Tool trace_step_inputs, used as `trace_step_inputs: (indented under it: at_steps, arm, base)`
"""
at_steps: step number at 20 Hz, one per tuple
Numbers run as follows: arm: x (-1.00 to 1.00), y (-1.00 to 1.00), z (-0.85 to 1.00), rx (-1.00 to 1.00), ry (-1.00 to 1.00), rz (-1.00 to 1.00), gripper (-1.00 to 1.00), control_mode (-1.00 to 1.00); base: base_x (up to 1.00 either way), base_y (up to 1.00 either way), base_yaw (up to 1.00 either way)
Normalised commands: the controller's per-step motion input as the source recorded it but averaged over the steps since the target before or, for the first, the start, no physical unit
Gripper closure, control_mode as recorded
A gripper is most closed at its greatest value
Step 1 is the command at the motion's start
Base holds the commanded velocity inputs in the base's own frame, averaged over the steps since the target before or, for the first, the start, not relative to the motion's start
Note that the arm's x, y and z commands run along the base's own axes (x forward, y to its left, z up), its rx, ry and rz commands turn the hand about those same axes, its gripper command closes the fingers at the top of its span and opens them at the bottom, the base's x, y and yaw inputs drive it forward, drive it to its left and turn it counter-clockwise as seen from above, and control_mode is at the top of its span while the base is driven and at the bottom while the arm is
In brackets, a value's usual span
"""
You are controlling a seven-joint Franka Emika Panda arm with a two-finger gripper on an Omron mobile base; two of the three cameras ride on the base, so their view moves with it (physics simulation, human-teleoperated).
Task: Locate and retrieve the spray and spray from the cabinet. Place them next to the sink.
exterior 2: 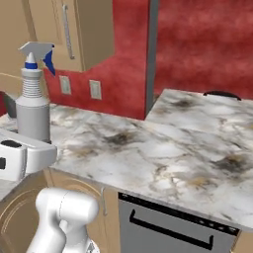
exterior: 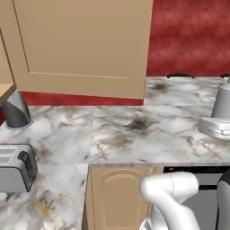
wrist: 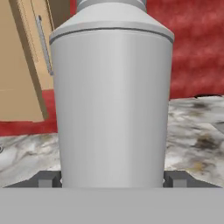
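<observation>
spray bottle (wrist: 111, 100) upright between hand (wrist: 112, 178) fingertips

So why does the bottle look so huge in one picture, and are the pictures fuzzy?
In the hand view the spray bottle sits right up against the camera, between the fingertips, so it looks giant. In the right base view the same bottle looks normal and sharp. In the left base view the counter is evenly lit, without glare or hard shadows.

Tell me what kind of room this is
Most likely a home kitchen, a rendered one. A marble-patterned counter runs below tan wall cabinets, a toaster sits on it, and what looks like a dishwasher front is built in under the counter.
</observation>
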Motion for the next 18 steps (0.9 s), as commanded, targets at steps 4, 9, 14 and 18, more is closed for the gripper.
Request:
trace_step_inputs:
  at_steps: [4,9,14,18]
  arm:
    - [0.00,0.00,0.00,0.00,0.00,0.00,1.00,1.00]
    - [0.00,0.00,0.00,0.00,0.00,0.00,1.00,1.00]
    - [0.00,0.00,0.00,0.00,0.00,0.00,1.00,1.00]
    - [0.00,0.00,0.00,0.00,0.00,0.00,1.00,1.00]
  base:
    - [0.00,-0.02,-0.49]
    - [0.00,-0.14,-0.46]
    - [0.09,-0.20,-0.41]
    - [0.35,-0.29,-0.29]
